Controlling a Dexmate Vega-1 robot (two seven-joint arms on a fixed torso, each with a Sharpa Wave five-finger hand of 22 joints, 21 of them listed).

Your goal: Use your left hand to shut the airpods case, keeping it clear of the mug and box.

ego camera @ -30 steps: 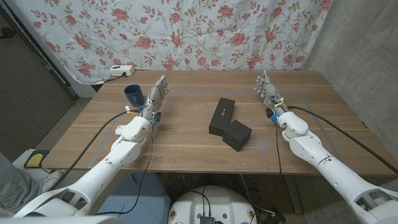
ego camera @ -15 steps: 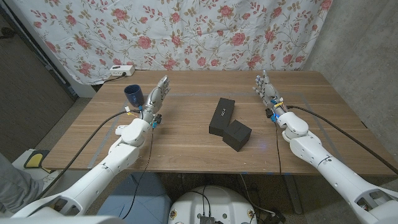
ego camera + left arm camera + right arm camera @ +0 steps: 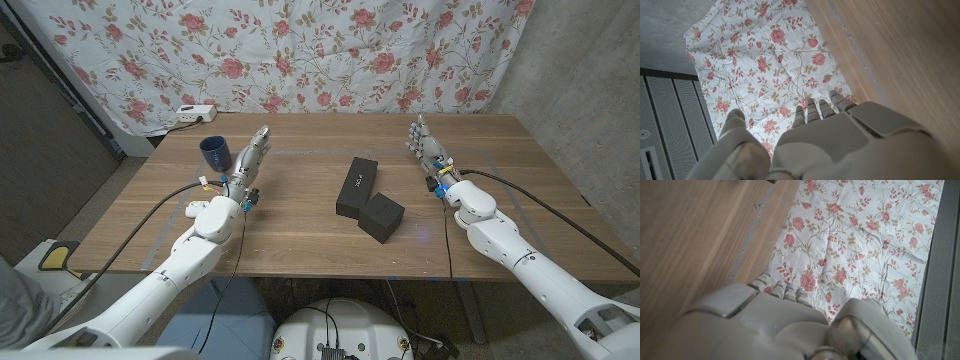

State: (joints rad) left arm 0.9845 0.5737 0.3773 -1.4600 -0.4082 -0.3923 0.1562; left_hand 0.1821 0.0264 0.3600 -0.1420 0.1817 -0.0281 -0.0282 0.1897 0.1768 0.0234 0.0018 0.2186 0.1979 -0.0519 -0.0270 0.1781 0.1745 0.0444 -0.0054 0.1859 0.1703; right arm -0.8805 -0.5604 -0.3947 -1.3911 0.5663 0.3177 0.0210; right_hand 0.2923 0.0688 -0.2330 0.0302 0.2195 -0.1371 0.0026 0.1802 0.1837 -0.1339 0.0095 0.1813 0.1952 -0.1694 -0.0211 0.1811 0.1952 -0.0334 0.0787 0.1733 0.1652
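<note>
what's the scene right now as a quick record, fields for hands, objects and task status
left hand: open, fingers extended, raised beside the mug, holding nothing
right hand: open, fingers up, near the table's right side, holding nothing
mug: dark blue, upright, far left of the table
black boxes: long one and cube-like one, touching, mid-table
airpods case: small, white, on the table beside the left forearm
task status: not yet begun

No legible text on anything.
</note>
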